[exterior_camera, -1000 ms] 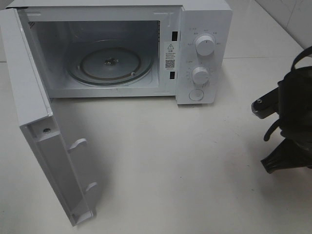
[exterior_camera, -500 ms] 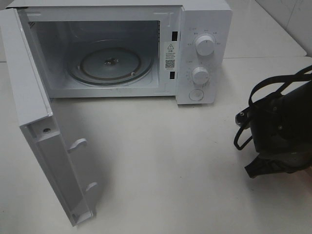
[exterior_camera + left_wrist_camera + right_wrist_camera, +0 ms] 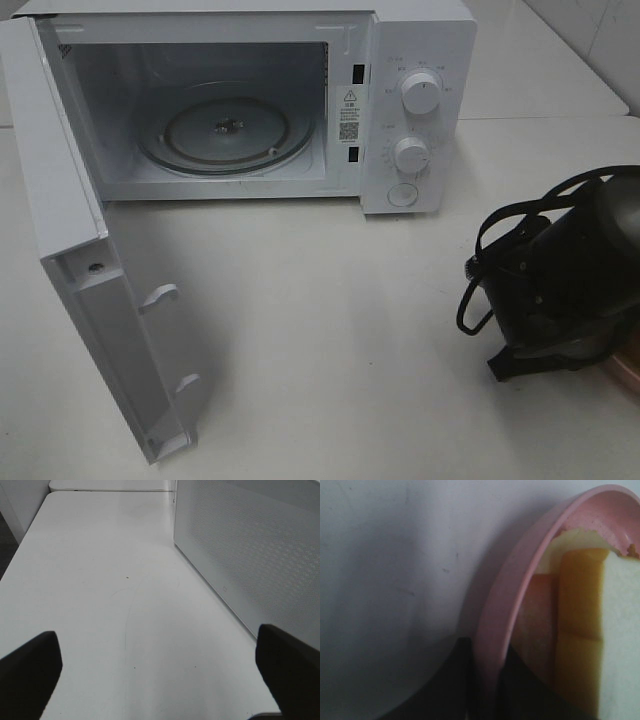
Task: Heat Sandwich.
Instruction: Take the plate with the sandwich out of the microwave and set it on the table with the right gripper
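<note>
The R gripper (image 3: 487, 680) is seen closed narrow on the rim of the pink plate (image 3: 492, 625); in the R wrist view one dark finger (image 3: 455, 680) lies outside the rim and the other inside it, so the plate edge is pinched between them. On the plate the sandwich (image 3: 580, 630) is carried: pale white bread with a yellow-orange filling, sitting just inside the rim and close to the grip. In the high view the R arm (image 3: 560, 280) is seen as a dark mass w/ cables at the right edge, over the white table (image 3: 330, 330); only a sliver of the plate shows below it at the frame edge, and the sandwich itself is hidden there.

The L gripper (image 3: 160, 675) is held wide open, nothing between its two dark fingertips (image 3: 30, 675). It hangs low over the bare tabletop, w/ the perforated outer face of the microwave door (image 3: 250, 555) just beside it.

The microwave (image 3: 260, 100) stands at the back of the table. Its door is swung fully open to the left, and the glass turntable (image 3: 225, 130) is exposed inside the cavity. Two knobs (image 3: 420, 92) and a round button are set on the control panel at the right of the cavity. The plate and sandwich are well apart from the cavity, to the right and nearer the front.
</note>
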You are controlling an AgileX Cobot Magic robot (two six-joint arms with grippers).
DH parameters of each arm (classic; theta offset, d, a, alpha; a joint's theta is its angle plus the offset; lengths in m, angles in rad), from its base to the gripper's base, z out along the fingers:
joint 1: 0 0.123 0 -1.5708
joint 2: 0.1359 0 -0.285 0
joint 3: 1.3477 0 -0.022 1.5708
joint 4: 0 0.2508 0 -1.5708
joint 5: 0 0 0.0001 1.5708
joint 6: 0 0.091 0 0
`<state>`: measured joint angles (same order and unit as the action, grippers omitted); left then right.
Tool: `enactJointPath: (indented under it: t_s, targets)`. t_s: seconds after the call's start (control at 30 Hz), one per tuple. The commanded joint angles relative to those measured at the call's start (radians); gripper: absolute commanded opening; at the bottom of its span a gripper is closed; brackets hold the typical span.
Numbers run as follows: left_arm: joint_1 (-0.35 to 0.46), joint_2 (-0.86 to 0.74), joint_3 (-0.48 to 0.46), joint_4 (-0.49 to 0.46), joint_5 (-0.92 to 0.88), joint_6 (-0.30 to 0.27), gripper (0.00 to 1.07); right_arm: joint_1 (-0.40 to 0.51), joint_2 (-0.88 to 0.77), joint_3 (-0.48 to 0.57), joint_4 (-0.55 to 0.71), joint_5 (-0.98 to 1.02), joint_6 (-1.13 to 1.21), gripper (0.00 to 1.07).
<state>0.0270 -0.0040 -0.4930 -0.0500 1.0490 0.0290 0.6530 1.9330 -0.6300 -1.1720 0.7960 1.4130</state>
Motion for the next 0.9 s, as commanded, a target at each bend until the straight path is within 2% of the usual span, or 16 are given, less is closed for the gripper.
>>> enactJointPath:
  t_s: [0.03, 0.13, 0.33, 0.4, 0.43, 0.47, 0.6, 0.67, 0.73, 0.77, 0.9]
  targets:
    - [-0.005, -0.016, 0.001, -0.008, -0.013, 0.001, 0.98, -0.002, 0.012, 0.002, -0.026, 0.019, 0.009, 0.04]
    - [-0.005, -0.016, 0.001, -0.008, -0.013, 0.001, 0.98, -0.002, 0.017, 0.002, -0.026, 0.016, 0.009, 0.05]
    - [-0.005, -0.016, 0.001, -0.008, -0.013, 0.001, 0.98, -0.002, 0.01, 0.002, 0.018, 0.017, -0.044, 0.15]
    - [-0.005, -0.016, 0.001, -0.008, -0.013, 0.001, 0.98, -0.002, -0.005, 0.002, 0.045, 0.015, -0.081, 0.21]
    - [-0.005, -0.016, 0.001, -0.008, -0.013, 0.001, 0.98, -0.002, -0.032, 0.002, 0.074, 0.015, -0.118, 0.28]
    - [-0.005, -0.016, 0.001, -0.008, -0.013, 0.001, 0.98, -0.002, -0.032, 0.002, 0.074, 0.015, -0.118, 0.28]
    - [-0.005, -0.016, 0.001, -0.008, -0.013, 0.001, 0.98, -0.002, -0.109, 0.002, 0.145, 0.001, -0.22, 0.47]
    - [-0.005, -0.016, 0.001, -0.008, -0.013, 0.001, 0.98, -0.002, -0.125, 0.002, 0.16, 0.001, -0.241, 0.49]
    - [-0.005, -0.016, 0.001, -0.008, -0.013, 0.001, 0.98, -0.002, -0.177, 0.002, 0.198, 0.001, -0.303, 0.58]
    - [-0.005, -0.016, 0.001, -0.008, -0.013, 0.001, 0.98, -0.002, -0.177, 0.002, 0.198, 0.001, -0.303, 0.58]
    - [-0.005, -0.016, 0.001, -0.008, -0.013, 0.001, 0.98, -0.002, -0.29, 0.002, 0.284, -0.023, -0.458, 0.71]
